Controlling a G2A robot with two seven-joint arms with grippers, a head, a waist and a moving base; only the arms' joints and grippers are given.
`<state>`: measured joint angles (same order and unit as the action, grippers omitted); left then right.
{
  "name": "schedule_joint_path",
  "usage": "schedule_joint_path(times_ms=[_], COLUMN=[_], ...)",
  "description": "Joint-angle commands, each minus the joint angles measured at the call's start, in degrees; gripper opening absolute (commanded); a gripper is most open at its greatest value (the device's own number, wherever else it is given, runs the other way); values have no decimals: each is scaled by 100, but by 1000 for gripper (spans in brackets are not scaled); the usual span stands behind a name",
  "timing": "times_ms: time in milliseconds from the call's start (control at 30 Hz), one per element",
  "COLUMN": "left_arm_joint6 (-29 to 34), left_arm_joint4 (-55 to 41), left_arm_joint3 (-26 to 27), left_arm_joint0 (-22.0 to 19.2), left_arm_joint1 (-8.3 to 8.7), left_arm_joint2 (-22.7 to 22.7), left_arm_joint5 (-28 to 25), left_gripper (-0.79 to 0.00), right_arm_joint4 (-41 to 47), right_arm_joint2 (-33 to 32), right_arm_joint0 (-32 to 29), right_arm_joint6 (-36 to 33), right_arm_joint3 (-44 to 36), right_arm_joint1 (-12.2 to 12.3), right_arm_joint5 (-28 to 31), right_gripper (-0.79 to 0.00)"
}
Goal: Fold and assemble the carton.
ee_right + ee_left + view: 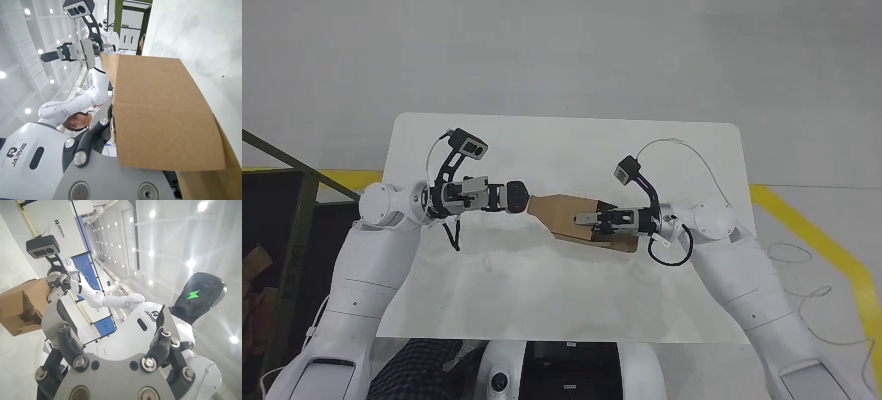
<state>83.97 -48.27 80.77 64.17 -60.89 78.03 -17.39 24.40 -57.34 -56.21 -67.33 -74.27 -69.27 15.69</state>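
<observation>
Evidently the carton [564, 209] is taking shape over the middle of the table [542, 290], its end flaps still hanging loose. The right gripper [587, 218] is clamping one panel. The left gripper [519, 195], fingers spread and empty, is hovering beside the open end, where the flaps probably need folding next.

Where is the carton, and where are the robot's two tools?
carton [558, 210]: top view, middle of its brown panel.
left tool [516, 195]: top view, dark tip by the carton's end.
right tool [587, 218]: top view, fingertips on the carton.
</observation>
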Motion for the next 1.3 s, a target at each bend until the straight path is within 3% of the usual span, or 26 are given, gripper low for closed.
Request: schedule_joint_path(times_ms=[0,500,1267], left_arm_joint6=[-39,-422,-449], left_arm_joint4=[117,881,808], left_arm_joint3=[-9,-308,-510], left_arm_joint0=[-54,-329,-501], left_arm_joint1=[-11,-51,-105], left_arm_joint2=[-97,-497,-760], left_arm_joint5=[51,40,-50], left_gripper=[0,0,0], right_arm_joint4=[-28,42,388], right_arm_joint2=[3,-77,-39], right_arm_joint0=[-3,-77,-88], right_arm_joint6=[4,-36,-227], right_arm_joint3=[-32,-243,-348], right_arm_joint1=[3,43,43], right_arm_joint5=[-16,-49,-3], right_gripper=[-785,-785,-785])
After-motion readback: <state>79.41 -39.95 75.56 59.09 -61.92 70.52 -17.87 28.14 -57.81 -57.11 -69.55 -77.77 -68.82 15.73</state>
